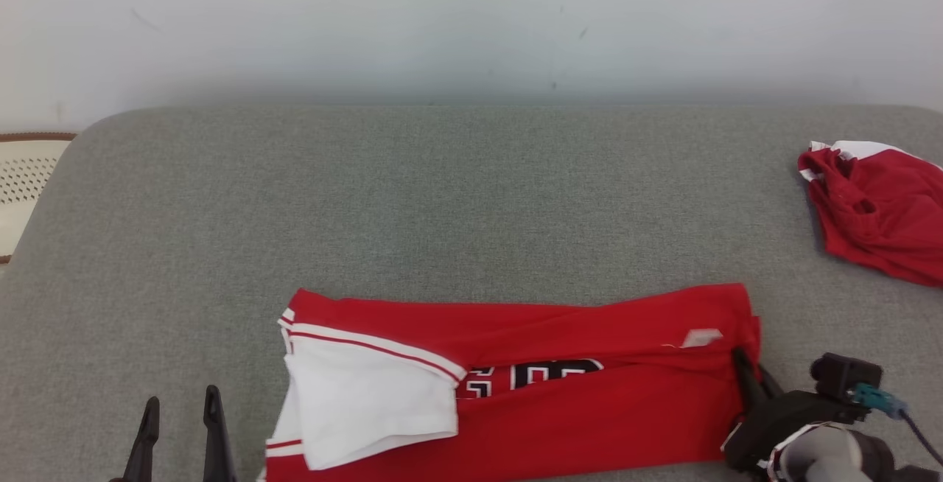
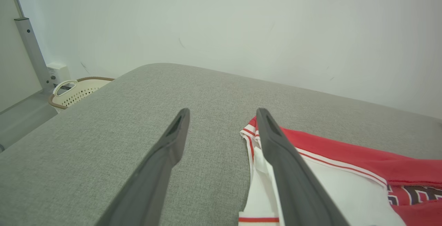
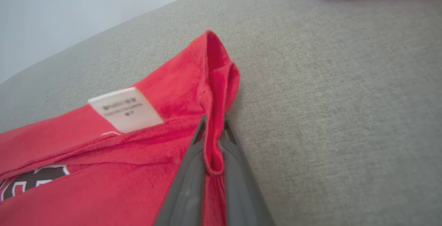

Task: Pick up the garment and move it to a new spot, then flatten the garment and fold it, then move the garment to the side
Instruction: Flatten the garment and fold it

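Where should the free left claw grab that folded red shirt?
Probably the left edge of the red shirt, at the white sleeve, from the left: that layered edge lies beside the open left gripper, and the right gripper pinches the opposite hem.

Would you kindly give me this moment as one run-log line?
stage: fold | right gripper: shut on red jersey edge | left gripper: open, holding nothing

We see a crumpled red cloth (image 1: 880,209) at our grey worktop's (image 1: 442,194) right edge, and a perforated cream basket (image 1: 26,187) beyond its left.
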You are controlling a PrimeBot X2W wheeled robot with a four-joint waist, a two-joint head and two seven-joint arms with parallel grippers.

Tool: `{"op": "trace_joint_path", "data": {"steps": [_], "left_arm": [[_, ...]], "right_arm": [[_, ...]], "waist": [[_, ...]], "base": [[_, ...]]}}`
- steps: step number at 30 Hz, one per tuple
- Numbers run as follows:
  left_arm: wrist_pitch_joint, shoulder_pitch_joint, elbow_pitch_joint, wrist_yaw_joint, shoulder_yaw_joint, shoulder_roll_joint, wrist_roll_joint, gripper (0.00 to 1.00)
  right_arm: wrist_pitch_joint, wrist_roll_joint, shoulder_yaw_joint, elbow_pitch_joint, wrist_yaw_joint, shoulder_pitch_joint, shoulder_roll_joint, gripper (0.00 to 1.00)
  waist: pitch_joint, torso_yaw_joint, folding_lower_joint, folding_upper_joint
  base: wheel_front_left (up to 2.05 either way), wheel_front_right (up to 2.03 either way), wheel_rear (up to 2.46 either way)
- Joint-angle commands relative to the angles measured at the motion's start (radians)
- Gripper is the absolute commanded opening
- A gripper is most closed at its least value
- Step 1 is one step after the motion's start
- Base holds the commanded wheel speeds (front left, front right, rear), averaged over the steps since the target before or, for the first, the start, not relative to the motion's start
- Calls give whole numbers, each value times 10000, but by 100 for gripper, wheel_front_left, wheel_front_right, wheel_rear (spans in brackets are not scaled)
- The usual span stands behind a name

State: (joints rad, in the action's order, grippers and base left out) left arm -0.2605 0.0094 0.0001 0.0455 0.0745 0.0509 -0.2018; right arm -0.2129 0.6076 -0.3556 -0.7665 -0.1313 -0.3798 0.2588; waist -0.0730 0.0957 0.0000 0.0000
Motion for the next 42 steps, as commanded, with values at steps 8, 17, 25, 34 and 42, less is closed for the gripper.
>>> {"op": "trace_joint_path", "data": {"steps": [8, 17, 25, 34, 42], "left_arm": [[-38, 43, 6, 58, 83, 0, -84, 100], [-38, -79, 44, 4, 206, 2, -129, 100], [-39, -229, 130, -86, 292, -1, -151, 100], [-39, -233, 245, -44, 144, 2, -254, 100], [-39, -337, 370, -31, -78, 2, -331, 100]], "right_arm": [[-140, 27, 278, 130, 10, -50, 956, 0], [1135, 1165, -993, 2932, 9, 310, 1546, 0], [2229, 2440, -2189, 5711, 7, 752, 1702, 0], [2757, 3239, -3233, 7068, 6, 824, 843, 0], [2840, 3466, -4062, 6959, 6, 325, 89, 0]], "waist": [[83, -204, 0, 0], [58, -484, 0, 0], [130, -371, 0, 0], [229, -13, 0, 0], [186, 401, 0, 0]], "base": [[0, 0, 0], [0, 0, 0], [0, 0, 0], [0, 0, 0], [0, 0, 0]]}}
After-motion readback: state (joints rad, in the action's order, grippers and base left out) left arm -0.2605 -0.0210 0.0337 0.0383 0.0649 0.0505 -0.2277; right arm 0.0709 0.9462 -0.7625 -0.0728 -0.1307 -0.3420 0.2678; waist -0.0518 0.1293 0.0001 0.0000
